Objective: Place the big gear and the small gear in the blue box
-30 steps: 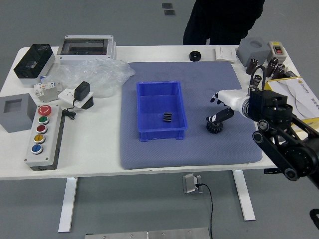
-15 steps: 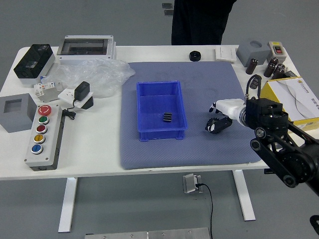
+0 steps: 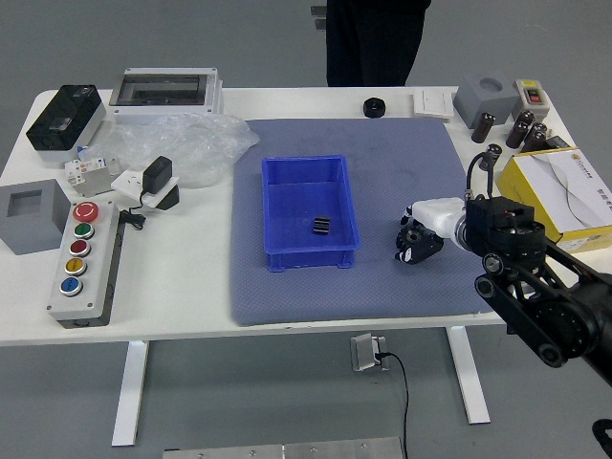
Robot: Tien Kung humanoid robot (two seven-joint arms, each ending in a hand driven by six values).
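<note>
Right hand (image 3: 419, 239) between 3 and 4 o'clock of blue box (image 3: 311, 259) — can't tell if gripping. Big gear: probably light, rigid — grasp opposite rims.

Right hand low, fingers curled in.
I've got my right arm (image 3: 550, 311) in from the right edge, running diagonally up and left to the wrist (image 3: 465, 226). Right hand (image 3: 432, 226) points left, palm side down, pale back up, dark fingers (image 3: 424, 251) bent down and bunched. Black cable (image 3: 470, 172) arches above the wrist.
</note>
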